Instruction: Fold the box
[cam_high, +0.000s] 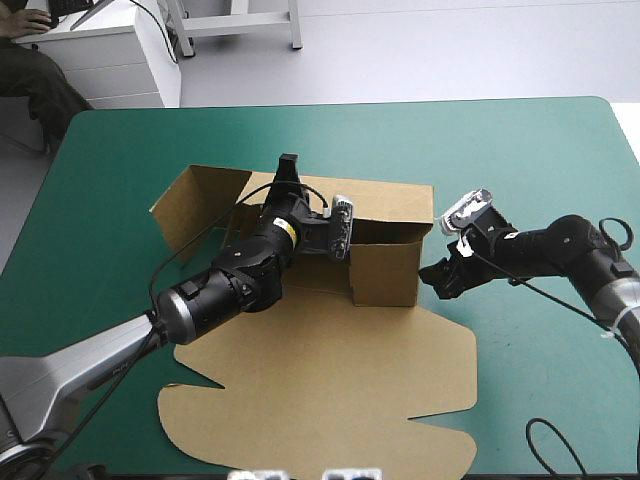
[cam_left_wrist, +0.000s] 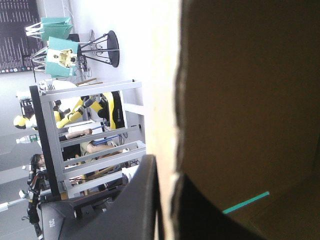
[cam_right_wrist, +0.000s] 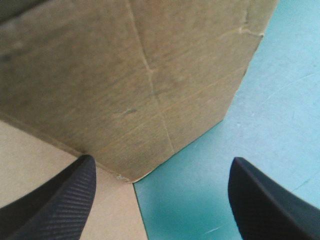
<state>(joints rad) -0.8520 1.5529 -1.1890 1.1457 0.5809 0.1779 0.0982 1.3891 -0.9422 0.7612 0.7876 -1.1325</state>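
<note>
Roughly halfway, I'd say. In the high view the box (cam_high: 385, 270) sits mid-frame on the teal-green cover (cam_high: 520, 160). Its far wall and right-end wall are up and meet in a corner at centre-right. The left end flap (cam_high: 185, 205), upper-left of the box, is splayed outward and not tucked. The big flat sheet (cam_high: 330, 390), prob. the lid, lies flat toward bottom-centre w/ its scalloped edges toward the bottom of the frame.

Left to do, by my guess: bring the left flap in, tuck the walls so they hold w/o help, and leave the lid flat.

The left gripper (cam_high: 289, 165) is on an arm that enters from lower-left of the frame. That arm runs diagonally over the flat sheet and reaches across the tray to the top edge of the far wall. In its wrist view the pale board edge runs btwn the two black fingers, which are all but together, so it looks clamped on that wall.

The right gripper (cam_high: 437, 277) comes in from the right edge of the frame, elbow bent. It sits low over the cover and points left at the near corner of the right-end wall. Its fingers stand wide apart w/ nothing held. The box corner is just ahead of them. Contact: can't tell, looks just short.
</note>
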